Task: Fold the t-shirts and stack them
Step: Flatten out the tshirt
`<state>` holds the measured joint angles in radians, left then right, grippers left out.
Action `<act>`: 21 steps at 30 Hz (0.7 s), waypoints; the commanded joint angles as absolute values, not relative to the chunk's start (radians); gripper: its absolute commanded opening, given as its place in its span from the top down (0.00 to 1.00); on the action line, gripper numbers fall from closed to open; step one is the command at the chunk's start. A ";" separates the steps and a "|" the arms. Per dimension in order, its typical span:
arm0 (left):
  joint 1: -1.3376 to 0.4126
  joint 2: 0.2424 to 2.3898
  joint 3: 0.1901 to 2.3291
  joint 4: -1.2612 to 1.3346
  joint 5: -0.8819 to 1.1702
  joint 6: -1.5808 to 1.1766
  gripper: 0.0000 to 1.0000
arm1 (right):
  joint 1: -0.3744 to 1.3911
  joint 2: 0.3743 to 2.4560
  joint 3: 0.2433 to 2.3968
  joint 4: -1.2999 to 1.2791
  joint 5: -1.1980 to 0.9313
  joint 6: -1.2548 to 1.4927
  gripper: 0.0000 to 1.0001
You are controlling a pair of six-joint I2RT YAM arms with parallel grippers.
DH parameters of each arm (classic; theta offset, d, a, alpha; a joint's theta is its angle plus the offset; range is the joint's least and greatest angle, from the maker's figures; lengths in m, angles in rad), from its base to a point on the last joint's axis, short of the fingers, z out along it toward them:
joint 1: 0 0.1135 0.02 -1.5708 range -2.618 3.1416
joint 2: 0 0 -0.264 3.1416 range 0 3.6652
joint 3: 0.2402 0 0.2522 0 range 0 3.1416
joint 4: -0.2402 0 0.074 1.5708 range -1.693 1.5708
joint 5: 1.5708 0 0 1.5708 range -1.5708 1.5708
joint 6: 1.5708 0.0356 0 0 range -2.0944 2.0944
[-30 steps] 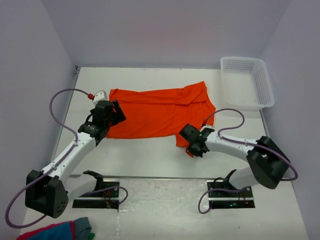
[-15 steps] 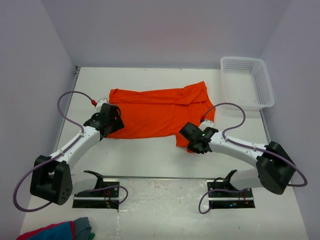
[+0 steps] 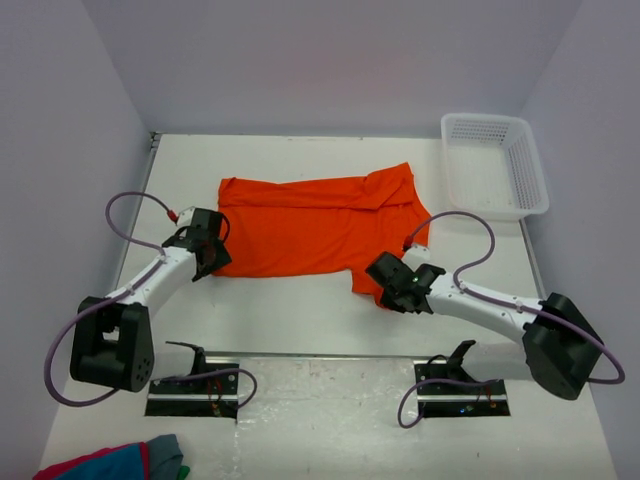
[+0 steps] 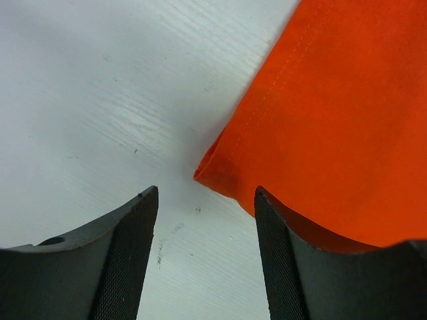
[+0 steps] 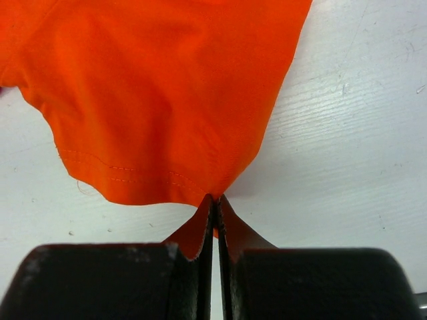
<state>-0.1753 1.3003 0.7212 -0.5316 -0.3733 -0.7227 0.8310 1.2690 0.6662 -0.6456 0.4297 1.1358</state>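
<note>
Left end effector (image 4: 203, 195) dropped to t-shirt (image 3: 310, 225) corner, spread astride it; right end effector (image 5: 215, 200) pinches near hem. Shirt spread mid desk (image 3: 300, 315) (looks thin, floppy, light): you'd best grip hemmed corners, lift evenly.

The t-shirt (image 3: 315, 225) lies spread flat at the middle of the surface (image 3: 300, 315), its long axis running left to right. The basket (image 3: 495, 165) stands at the far right corner, right of the t-shirt and apart from it. The cloth bundle (image 3: 115, 462) lies at the near left corner, nearer than the left arm's base (image 3: 110, 350). The left jaws sit at the t-shirt's near left corner, which lies just ahead of the gap between them. The right jaws sit at the near right hem, with a fold of it between them.
</note>
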 commanded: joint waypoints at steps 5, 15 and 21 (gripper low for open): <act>-0.158 1.371 0.718 -0.495 -0.341 -0.730 0.42 | 0.838 1.213 0.653 -0.634 0.453 1.137 1.00; -0.137 1.422 0.701 -0.462 -0.302 -0.719 0.49 | 0.836 1.207 0.649 -0.635 0.446 1.143 1.00; -0.118 1.437 0.678 -0.437 -0.293 -0.718 0.58 | 0.836 1.193 0.644 -0.643 0.446 1.150 1.00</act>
<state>-0.1368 1.4281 0.6983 -0.4721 -0.3050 -0.7216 0.8310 1.2209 0.6464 -0.6422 0.4278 1.1339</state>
